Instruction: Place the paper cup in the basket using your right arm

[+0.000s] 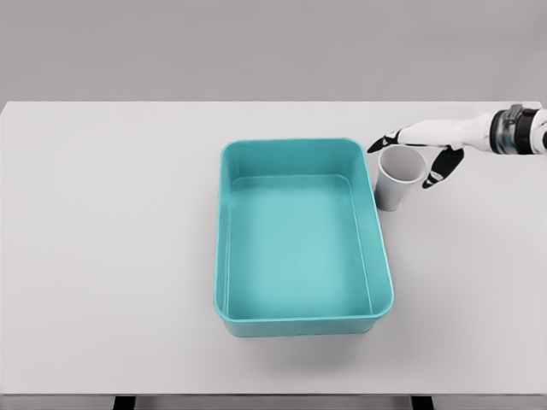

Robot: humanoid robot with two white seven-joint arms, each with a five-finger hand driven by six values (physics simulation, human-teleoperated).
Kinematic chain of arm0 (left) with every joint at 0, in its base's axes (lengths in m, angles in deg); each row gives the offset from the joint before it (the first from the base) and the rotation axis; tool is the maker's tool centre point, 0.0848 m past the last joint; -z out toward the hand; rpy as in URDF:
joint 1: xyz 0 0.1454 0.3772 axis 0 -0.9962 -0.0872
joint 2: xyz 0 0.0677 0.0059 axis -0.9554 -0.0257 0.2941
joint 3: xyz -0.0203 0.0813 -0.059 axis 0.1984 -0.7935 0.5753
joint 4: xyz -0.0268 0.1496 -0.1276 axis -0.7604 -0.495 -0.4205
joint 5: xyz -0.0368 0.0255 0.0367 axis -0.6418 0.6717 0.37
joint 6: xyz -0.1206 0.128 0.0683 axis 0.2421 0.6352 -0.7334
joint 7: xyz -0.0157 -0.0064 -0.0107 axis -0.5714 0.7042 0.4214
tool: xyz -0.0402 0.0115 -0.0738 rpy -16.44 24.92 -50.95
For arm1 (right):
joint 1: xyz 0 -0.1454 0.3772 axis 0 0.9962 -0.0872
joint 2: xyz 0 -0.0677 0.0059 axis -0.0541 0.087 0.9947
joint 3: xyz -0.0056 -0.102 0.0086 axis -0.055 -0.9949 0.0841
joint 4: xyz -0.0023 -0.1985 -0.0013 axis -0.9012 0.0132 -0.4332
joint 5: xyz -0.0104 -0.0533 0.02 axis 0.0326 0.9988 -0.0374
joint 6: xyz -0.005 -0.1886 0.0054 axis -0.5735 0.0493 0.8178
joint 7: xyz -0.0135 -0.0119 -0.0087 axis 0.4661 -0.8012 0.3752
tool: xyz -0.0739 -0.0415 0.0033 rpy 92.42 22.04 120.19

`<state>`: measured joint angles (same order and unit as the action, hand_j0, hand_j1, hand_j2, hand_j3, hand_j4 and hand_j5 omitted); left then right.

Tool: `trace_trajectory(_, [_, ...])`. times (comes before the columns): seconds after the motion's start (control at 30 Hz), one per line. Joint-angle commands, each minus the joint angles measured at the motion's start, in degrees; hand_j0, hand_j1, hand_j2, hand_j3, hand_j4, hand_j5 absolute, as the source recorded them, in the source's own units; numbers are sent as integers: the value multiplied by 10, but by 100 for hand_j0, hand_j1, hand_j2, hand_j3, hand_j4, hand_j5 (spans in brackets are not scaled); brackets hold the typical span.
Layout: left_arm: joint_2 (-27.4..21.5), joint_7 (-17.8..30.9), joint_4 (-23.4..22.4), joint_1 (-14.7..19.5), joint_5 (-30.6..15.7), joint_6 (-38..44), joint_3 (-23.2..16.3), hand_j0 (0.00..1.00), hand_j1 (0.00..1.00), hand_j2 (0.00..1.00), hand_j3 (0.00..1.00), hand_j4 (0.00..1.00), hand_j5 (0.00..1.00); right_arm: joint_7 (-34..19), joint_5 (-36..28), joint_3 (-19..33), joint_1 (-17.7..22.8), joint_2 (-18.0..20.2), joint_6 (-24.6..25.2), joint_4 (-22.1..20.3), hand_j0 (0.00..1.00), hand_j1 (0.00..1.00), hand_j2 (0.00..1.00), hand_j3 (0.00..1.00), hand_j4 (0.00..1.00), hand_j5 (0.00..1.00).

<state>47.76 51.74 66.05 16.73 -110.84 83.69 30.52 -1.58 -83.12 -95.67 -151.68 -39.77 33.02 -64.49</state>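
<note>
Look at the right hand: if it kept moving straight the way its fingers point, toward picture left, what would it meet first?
The right hand is already around the paper cup's rim, so the cup comes first. Just beyond it stands the teal basket's right wall. Whether the fingers would clear that wall is unclear from one view.

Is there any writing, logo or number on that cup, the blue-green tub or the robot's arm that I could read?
None can be read.
Paper cup: plain white, no print showing.
Basket: plain teal, no label.
Right hand and its wrist band: no legible marks.
Table: bare white, no text.
</note>
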Motion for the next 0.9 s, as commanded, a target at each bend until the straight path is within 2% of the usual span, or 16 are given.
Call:
trace_trajectory(0.0, [0,0,0,0,0,0,0,100,100,100,100,100,100,1,-2,1,3,-2,2,1,93,93,93,93,93,93])
trace_trajectory(0.13, [0,0,0,0,0,0,0,100,100,100,100,100,100,0,-2,0,7,-5,2,2,92,92,92,92,92,92])
trace_trajectory(0.23, [0,0,0,0,0,0,0,100,100,100,100,100,100,-1,-2,0,7,-3,-2,3,78,78,78,78,78,78])
trace_trajectory(0.33, [0,0,0,0,0,0,0,100,100,100,100,100,100,-1,-2,1,7,-2,-4,2,72,72,72,72,72,72])
trace_trajectory(0.6, [0,0,0,0,0,0,0,100,100,100,100,100,100,-2,4,10,6,20,-18,-14,72,72,72,72,72,72])
trace_trajectory(0.87, [0,0,0,0,0,0,0,100,100,100,100,100,100,-10,4,48,6,55,-26,-74,73,73,73,73,73,73])
